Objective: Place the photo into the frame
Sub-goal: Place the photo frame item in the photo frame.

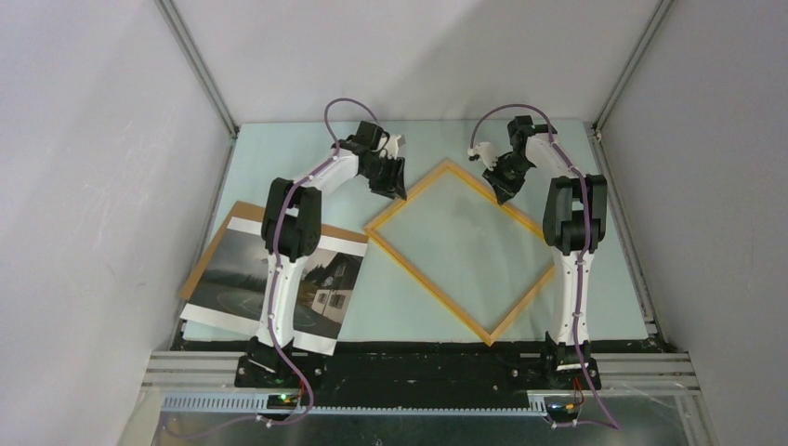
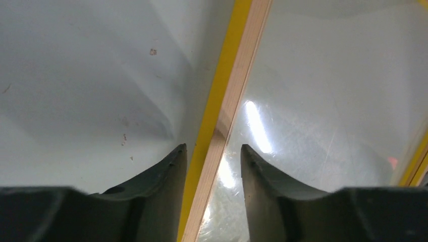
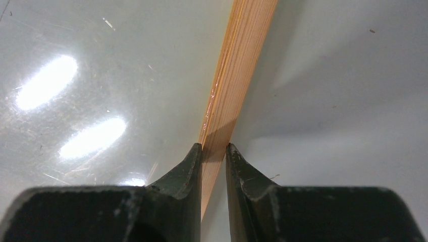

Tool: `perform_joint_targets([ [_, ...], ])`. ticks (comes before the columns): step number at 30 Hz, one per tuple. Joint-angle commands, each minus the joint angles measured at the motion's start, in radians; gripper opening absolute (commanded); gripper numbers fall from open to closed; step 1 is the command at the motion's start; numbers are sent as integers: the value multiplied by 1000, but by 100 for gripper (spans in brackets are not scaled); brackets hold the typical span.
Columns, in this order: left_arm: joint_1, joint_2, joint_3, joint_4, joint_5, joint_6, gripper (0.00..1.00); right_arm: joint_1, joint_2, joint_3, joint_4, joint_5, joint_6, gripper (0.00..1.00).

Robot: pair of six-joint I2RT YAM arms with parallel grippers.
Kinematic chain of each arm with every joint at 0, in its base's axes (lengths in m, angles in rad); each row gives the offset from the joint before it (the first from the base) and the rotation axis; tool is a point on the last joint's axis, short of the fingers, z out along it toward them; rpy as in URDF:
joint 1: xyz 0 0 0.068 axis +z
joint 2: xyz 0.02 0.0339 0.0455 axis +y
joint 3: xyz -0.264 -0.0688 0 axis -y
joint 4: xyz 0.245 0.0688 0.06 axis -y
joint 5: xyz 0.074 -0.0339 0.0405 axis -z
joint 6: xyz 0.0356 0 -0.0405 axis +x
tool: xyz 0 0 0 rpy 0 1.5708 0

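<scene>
Frame [image 1: 455, 251] wants an even two-sided hold: right gripper [image 3: 214, 147] pinches its rail, left gripper [image 2: 213, 148] straddles another rail, unclamped.

Top view: left arm [image 1: 283, 279] crosses the dark grey landscape photo print [image 1: 232, 279], hiding its middle strip, and the print covers all but two thin edges of the flat brown backing board [image 1: 249, 213]. Left wrist view crops the yellow-orange wooden picture frame [image 2: 222, 101] to one rail plus a sliver at right; can't tell if the left pincer [image 2: 213, 147] touches it. Right wrist view: one rail, cropped at top.
</scene>
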Motion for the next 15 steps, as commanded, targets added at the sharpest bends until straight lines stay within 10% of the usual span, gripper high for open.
perform_joint_targets([
  [1, 0, -12, 39, 0, 55, -30, 55, 17, 46, -8, 94, -1, -27, 0],
  [6, -1, 6, 58, 0, 87, -38, 86, 18, 47, -13, 93, -3, -24, 0],
  [15, -15, 22, 52, -1, 102, -57, 89, 19, 39, -16, 92, 3, -20, 0],
])
